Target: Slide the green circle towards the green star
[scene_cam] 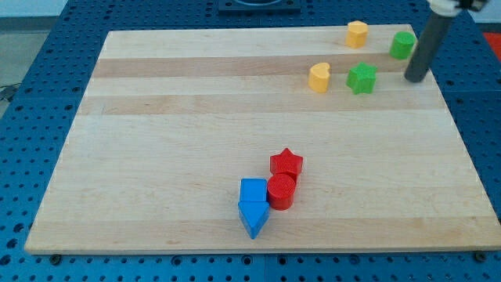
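Observation:
The green circle sits near the view's top right corner of the wooden board. The green star lies below and to the left of it. My tip is on the board just below and slightly right of the green circle, and to the right of the green star, touching neither as far as I can tell. The dark rod rises from it toward the view's top right.
A yellow block sits at the top edge left of the green circle. A yellow heart lies left of the green star. A red star, red cylinder, blue cube and another blue block cluster near the bottom centre.

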